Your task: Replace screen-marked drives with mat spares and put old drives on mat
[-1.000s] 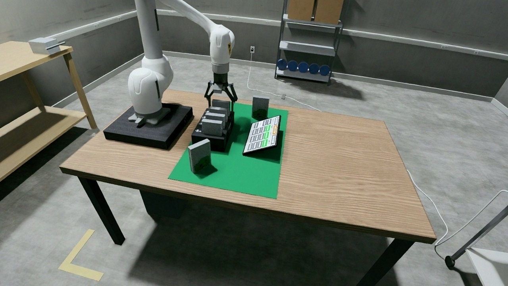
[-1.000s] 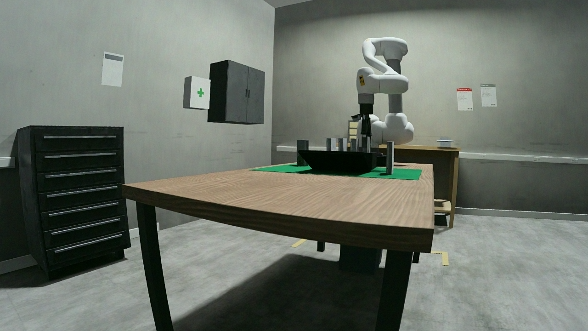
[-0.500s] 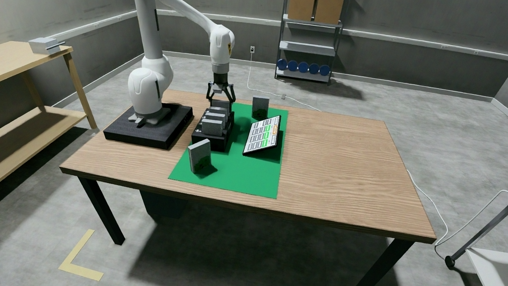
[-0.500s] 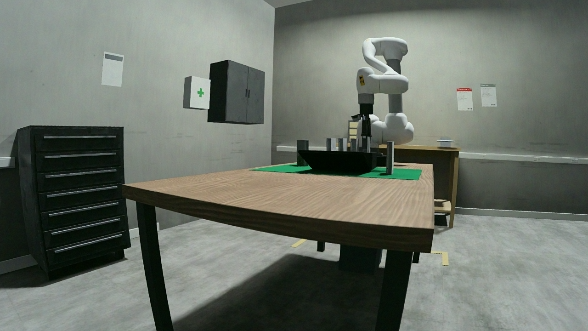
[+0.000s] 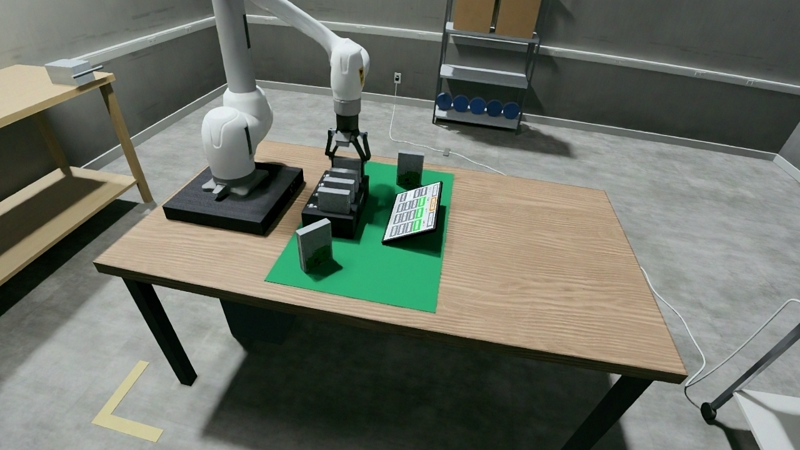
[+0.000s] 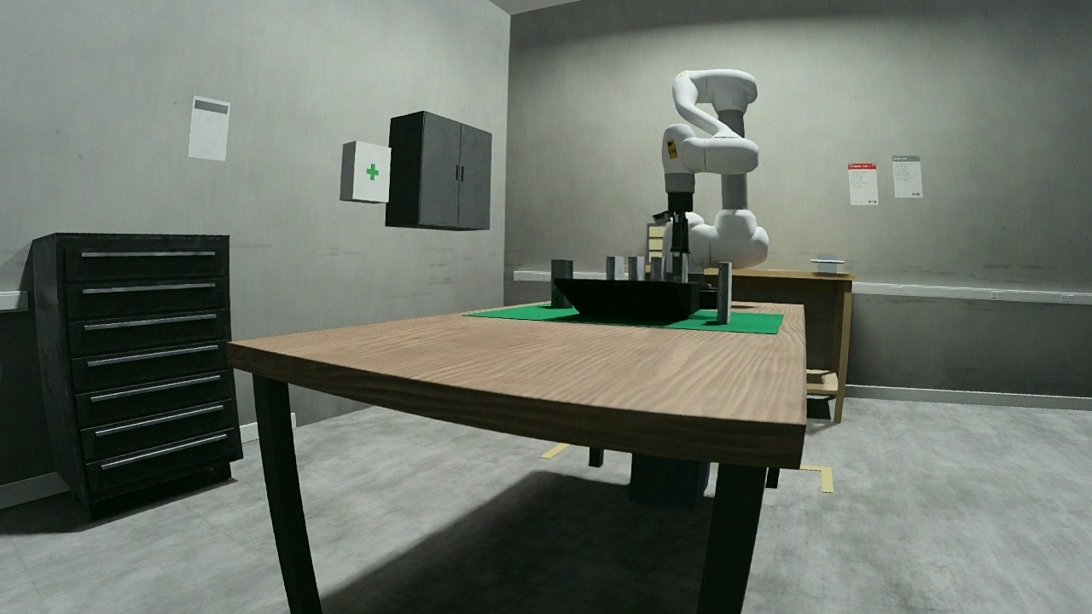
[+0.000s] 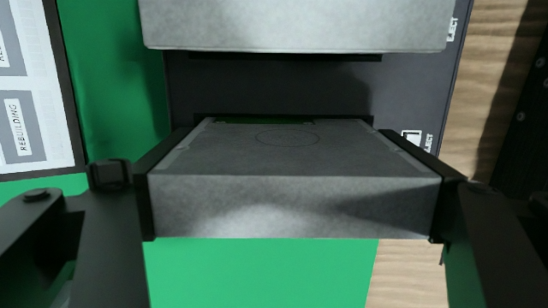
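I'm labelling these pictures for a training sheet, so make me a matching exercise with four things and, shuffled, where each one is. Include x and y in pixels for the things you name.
Things:
1. Gripper (image 5: 346, 162) (image 6: 678, 263) (image 7: 285, 151)
2. Tilted screen (image 5: 414, 214) (image 7: 32, 124)
3. Blue round items (image 5: 477, 105)
4. White box with a green cross (image 6: 371, 171)

Places:
A. On the wall, beside a dark cabinet (image 6: 455, 171)
B. On the green mat (image 5: 385, 274) (image 6: 752, 323) (image 7: 257, 274)
C. At the dock's (image 5: 330, 220) (image 7: 274, 85) end drive, fingers at its two sides
D. On the metal rack's (image 5: 480, 120) bottom shelf

Pairs: 1-C, 2-B, 3-D, 4-A.
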